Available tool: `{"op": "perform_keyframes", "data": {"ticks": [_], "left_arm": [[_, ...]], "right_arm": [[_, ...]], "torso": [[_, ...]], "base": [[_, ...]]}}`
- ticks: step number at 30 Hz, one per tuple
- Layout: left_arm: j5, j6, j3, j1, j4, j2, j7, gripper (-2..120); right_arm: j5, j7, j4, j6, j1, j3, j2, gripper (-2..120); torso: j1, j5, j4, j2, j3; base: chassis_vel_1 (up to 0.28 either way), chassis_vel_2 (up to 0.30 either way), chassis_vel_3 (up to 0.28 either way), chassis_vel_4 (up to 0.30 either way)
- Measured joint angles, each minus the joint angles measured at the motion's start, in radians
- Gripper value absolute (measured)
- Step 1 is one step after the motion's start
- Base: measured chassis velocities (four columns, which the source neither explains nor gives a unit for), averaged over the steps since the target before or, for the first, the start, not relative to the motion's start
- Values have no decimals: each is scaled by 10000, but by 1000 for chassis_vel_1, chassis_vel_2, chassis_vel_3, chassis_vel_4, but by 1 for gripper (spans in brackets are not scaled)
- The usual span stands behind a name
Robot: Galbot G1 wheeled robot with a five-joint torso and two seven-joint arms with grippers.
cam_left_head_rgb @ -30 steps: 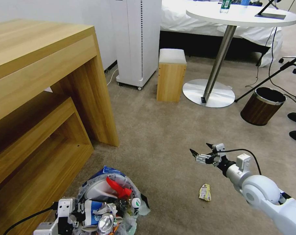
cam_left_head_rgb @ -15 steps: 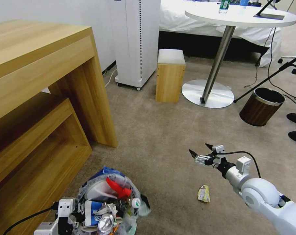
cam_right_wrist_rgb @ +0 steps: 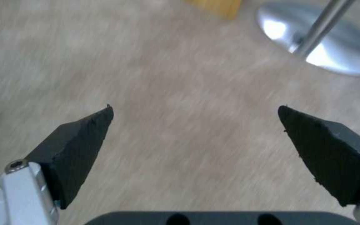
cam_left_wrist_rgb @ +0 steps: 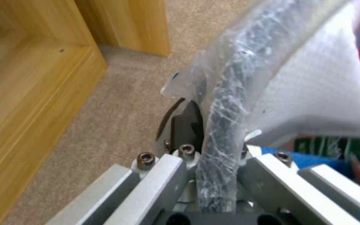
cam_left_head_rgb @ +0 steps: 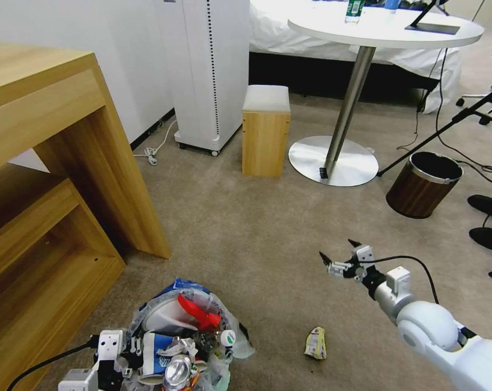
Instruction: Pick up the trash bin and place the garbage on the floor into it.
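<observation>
While the left gripper (cam_left_head_rgb: 118, 361) stays clamped on the bag-lined rim of the trash bin (cam_left_head_rgb: 187, 336), the bin sits low at the robot's left, stuffed with litter: red wrapper (cam_left_head_rgb: 197, 313), blue-white cup (cam_left_head_rgb: 156, 353), crushed can (cam_left_head_rgb: 175, 373), small green-labelled bottle (cam_left_head_rgb: 227, 338). Left wrist view shows the fingers (cam_left_wrist_rgb: 186, 125) pinching the dark rim (cam_left_wrist_rgb: 226, 103) and clear plastic bag (cam_left_wrist_rgb: 205, 78) between them. One yellow packet (cam_left_head_rgb: 316, 343) lies on the carpet (cam_left_head_rgb: 246, 228), apart from the bin, just below and left of the right gripper (cam_left_head_rgb: 341, 251). Right gripper hovers above the floor, jaws spread wide, holding nothing; right wrist view shows both black pads (cam_right_wrist_rgb: 80, 147) well apart over bare carpet. Versus the earlier frames the whole head view has shifted: camera moved, so wooden desk (cam_left_head_rgb: 50, 179), stool (cam_left_head_rgb: 265, 130), round table (cam_left_head_rgb: 360, 92) and brown bin (cam_left_head_rgb: 424, 184) sit further left in frame, and more of the white cable (cam_left_head_rgb: 151, 155) now shows by the wall. Packet appears further left relative to the right gripper.
</observation>
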Motion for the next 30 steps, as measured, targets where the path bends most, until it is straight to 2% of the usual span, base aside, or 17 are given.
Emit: {"op": "perform_keyframes", "data": {"ticks": [4,6,7,10,15,18,22,30], "left_arm": [[-60,3,-39,-13,-18,-54,-24,0],[-435,49,-235,-92,-186,32,-110,0],[-435,49,-235,-92,-186,32,-110,0],[-1076,247,-573,-213,-503,207,-271,0],[-1617,419,-924,-250,-639,383,-387,0],[-1607,471,-911,-221,-638,374,-397,0],[-1084,473,-441,-159,-337,141,-214,0],[-1369,468,-307,-298,-200,248,-291,0]], "right_arm": [[39,76,63,-561,60,-460,-73,100],[689,220,269,-1519,137,-923,-148,100],[689,220,269,-1519,137,-923,-148,100],[1463,554,379,-2304,362,-1372,-123,100],[1640,937,362,-3046,237,-1500,-315,100],[1681,1025,320,-3198,145,-1501,-347,100],[1687,985,-71,-3271,142,-1662,-302,100],[1136,288,-687,-2937,352,-1930,-274,100]], "torso": [[0,0,3,0,0],[0,1,3,0,0],[0,1,3,0,0],[0,5,1,0,1],[0,2,1,0,0],[0,4,1,0,1],[0,4,0,0,1],[1,3,2,1,1]], "base": [[73,25,-65,-18],[0,0,0,0],[0,0,0,0],[0,0,0,0],[0,0,0,0],[0,0,0,0],[0,0,0,0],[0,0,0,0]]}}
